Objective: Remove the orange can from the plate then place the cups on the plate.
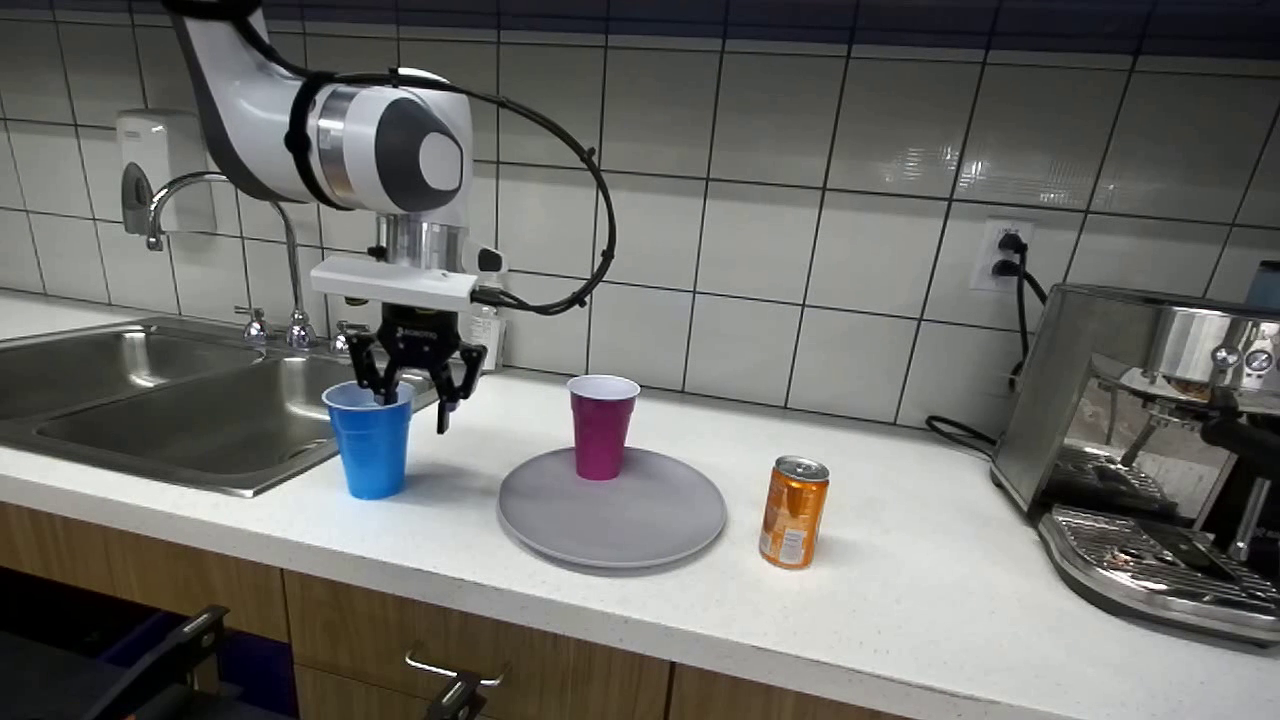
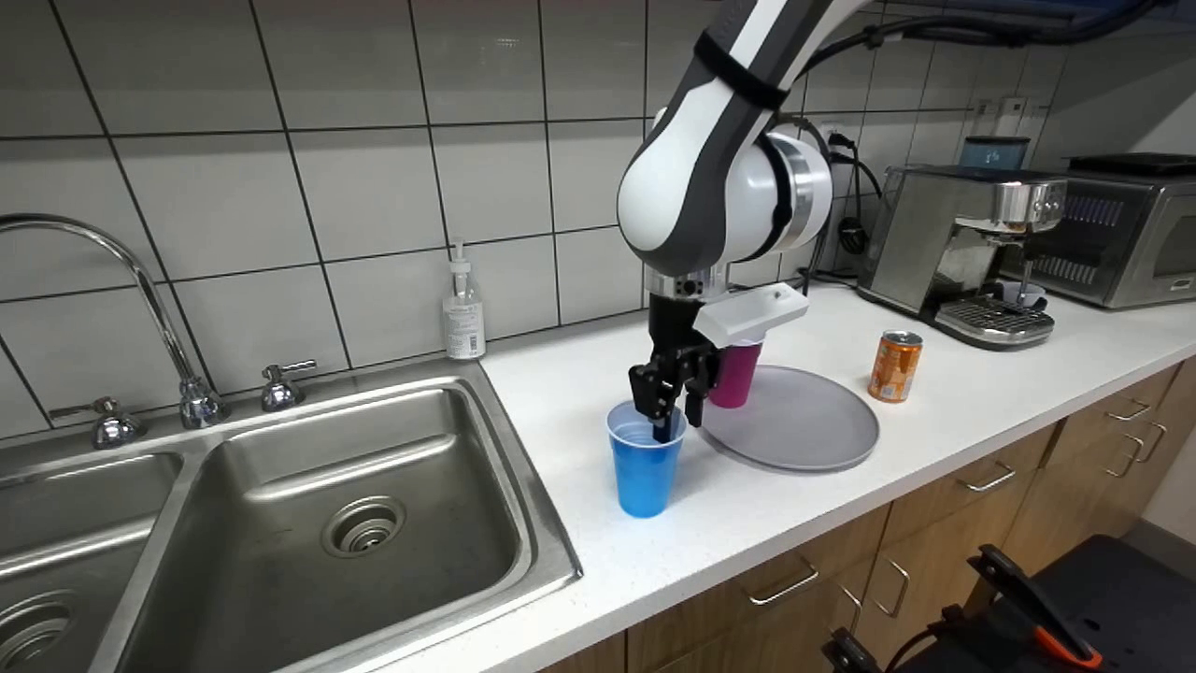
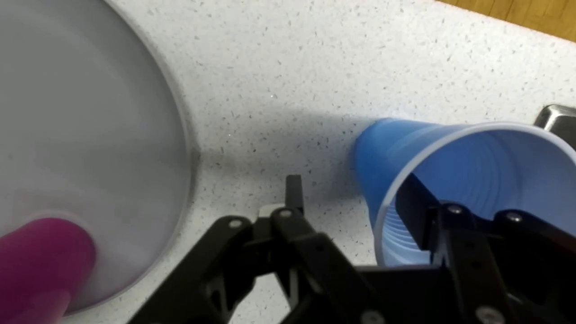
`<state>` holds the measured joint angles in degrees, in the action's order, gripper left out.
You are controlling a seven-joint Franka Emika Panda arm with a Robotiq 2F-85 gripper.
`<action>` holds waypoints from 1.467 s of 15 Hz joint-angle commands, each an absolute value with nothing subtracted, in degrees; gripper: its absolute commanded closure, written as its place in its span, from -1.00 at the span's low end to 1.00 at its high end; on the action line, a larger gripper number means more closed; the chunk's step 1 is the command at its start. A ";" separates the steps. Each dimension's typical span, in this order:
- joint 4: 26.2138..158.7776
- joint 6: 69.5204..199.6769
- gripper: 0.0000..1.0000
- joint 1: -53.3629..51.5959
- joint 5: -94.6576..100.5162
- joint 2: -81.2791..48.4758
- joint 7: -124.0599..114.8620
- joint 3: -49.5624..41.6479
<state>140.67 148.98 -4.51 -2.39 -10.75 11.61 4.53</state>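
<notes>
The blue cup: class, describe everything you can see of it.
The blue cup is tapered, apparently plastic, with a pale rim and ridged, lighter inside. It stands upright on the counter, between the sink and the plate. One finger of the open gripper is inside its mouth, one outside; finger contact is unclear.

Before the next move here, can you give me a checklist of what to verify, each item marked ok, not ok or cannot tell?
1. Orange can off the plate: ok, it stands upright on the counter beside it.
2. Magenta cup on the plate: ok, upright.
3. Blue cup on the plate: not ok, it stands on the counter.
4. Gripper straddling the blue cup's wall: ok, one finger is inside the cup, the other finger outside.
5. Gripper shut on the blue cup: not ok, it is open.
6. Inside finger touching the wall: cannot tell.
</notes>
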 commanded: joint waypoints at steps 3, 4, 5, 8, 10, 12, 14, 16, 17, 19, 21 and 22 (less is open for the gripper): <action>140.82 149.79 0.77 -4.57 -0.56 -11.31 9.42 4.74; 140.84 149.78 0.94 -4.56 -0.59 -11.39 9.43 4.75; 140.86 149.72 0.99 -4.57 -0.64 -11.42 9.44 4.78; 140.86 149.42 0.98 -4.49 -1.19 -11.17 9.92 5.02; 141.15 149.05 0.98 -4.04 -2.49 -10.09 11.31 5.49; 141.48 148.58 0.98 -3.40 -4.46 -8.62 13.27 6.06; 141.77 147.94 0.98 -2.73 -6.93 -6.81 15.50 6.43; 142.05 147.60 0.98 -2.48 -8.63 -5.30 16.84 6.06; 142.15 147.49 0.98 -2.28 -9.42 -4.69 17.55 5.76; 142.22 147.01 0.98 -1.76 -10.97 -3.60 18.43 5.18; 142.53 146.77 0.98 -1.10 -11.83 -2.47 18.74 4.38; 142.70 146.58 0.98 -0.71 -12.22 -1.98 19.03 3.99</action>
<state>141.01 148.44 -2.40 -10.25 -5.60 16.57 4.54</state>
